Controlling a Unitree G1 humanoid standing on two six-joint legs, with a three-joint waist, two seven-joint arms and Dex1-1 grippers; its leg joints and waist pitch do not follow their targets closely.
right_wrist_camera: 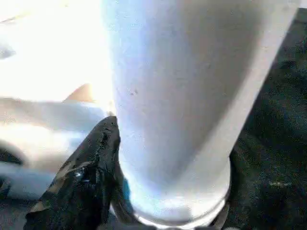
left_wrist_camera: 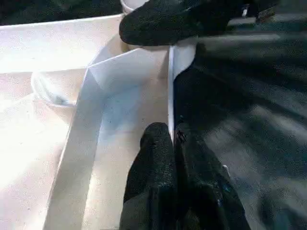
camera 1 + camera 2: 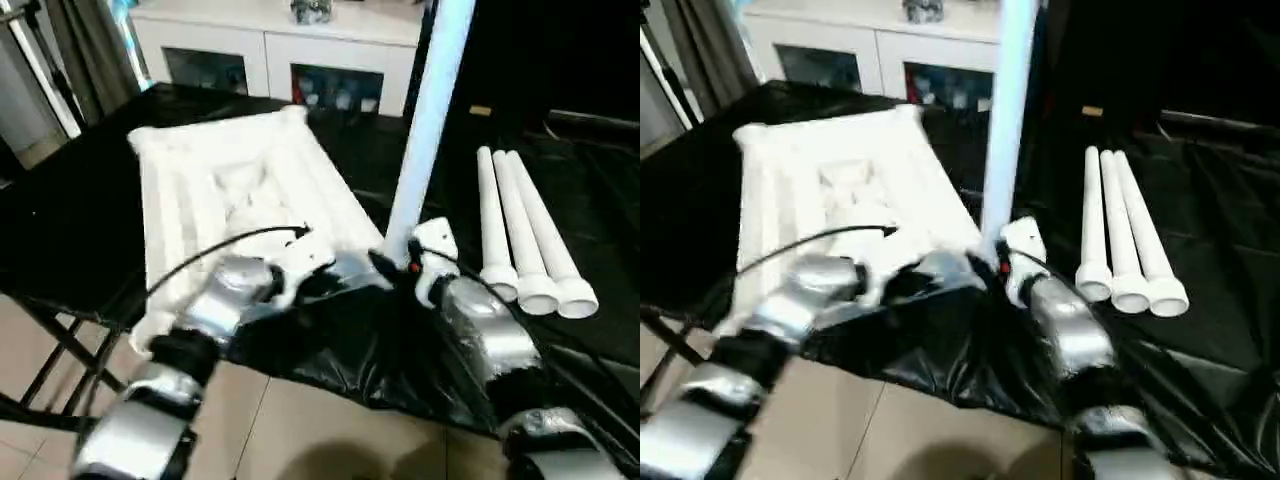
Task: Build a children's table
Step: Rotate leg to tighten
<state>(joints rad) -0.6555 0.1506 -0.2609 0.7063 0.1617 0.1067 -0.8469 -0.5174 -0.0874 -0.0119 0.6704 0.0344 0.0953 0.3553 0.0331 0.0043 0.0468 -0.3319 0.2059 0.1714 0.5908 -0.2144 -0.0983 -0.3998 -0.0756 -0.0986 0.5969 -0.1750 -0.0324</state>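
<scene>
Right gripper (image 3: 400, 262) clasped upright leg (image 3: 428, 120) at tabletop's (image 3: 230, 190) near-right corner; left gripper (image 2: 173, 143) pinched tabletop's rim.

1. Both eye views look forward and down from the head, sharing the tabletop (image 3: 230, 190) at 11 o'clock.
2. Left wrist view sits close over its rim.
3. Right wrist view faces the upright leg (image 1: 182, 96), very near.

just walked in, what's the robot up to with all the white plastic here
It is assembling a children's table. The right gripper holds one leg upright at the near corner of the upside-down tabletop, while the left gripper, shut, pinches the top's rim beside it. Three more legs lie side by side on the black-draped table.
</scene>
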